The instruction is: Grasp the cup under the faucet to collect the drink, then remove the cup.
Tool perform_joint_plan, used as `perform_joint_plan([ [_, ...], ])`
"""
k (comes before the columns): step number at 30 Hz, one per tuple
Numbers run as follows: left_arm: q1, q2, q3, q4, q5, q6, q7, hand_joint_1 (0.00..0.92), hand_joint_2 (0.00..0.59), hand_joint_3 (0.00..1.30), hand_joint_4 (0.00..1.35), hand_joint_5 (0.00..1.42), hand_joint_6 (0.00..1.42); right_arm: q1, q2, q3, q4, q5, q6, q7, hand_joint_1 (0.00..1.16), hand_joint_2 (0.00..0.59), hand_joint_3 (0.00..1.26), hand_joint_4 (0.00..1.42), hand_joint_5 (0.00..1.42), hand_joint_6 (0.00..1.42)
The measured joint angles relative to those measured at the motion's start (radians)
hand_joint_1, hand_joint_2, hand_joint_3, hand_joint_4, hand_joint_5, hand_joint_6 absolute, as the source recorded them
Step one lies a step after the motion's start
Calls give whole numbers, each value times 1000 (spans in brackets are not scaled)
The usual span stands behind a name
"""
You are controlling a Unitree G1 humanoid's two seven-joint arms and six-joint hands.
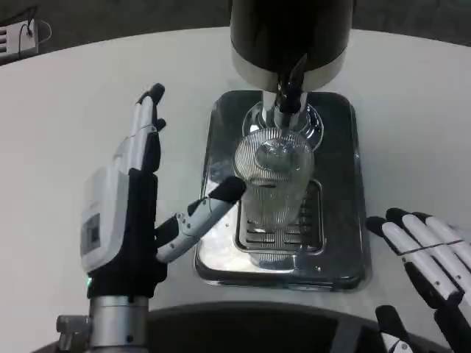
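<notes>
Your left hand stands beside the ribbed clear cup with its fingers together and thumb just reaching the glass, not yet clamped, because the cup sits on the drip tray directly under the faucet, while your right hand waits, fingers apart, on the bench.

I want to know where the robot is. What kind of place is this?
Probably a drinks-serving test setup: a ribbed clear glass cup stands on a shiny metal drip tray under a black dispenser's faucet, on a white table.
</notes>
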Motion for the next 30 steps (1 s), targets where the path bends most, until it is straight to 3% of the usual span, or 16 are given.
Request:
perform_joint_plan([
  [8,39,-17,27,-231,-96,18,-170,0,94,0,0,0,0,18,10,10,-12,-4,0,0,259,560,117,84,111,181],
  [17,-4,-42,27,-425,-151,152,-370,0,93,0,0,0,0,20,11,10,-23,-4,0,3,261,560,117,84,121,181],
  [22,-64,-51,0,-481,-150,223,-458,0,93,0,0,0,0,19,11,10,-24,-2,1,10,262,559,117,84,122,181],
  [30,-106,-39,-14,-475,-143,259,-535,0,94,0,0,2,0,19,11,0,-24,3,2,10,259,552,117,84,122,181],
])
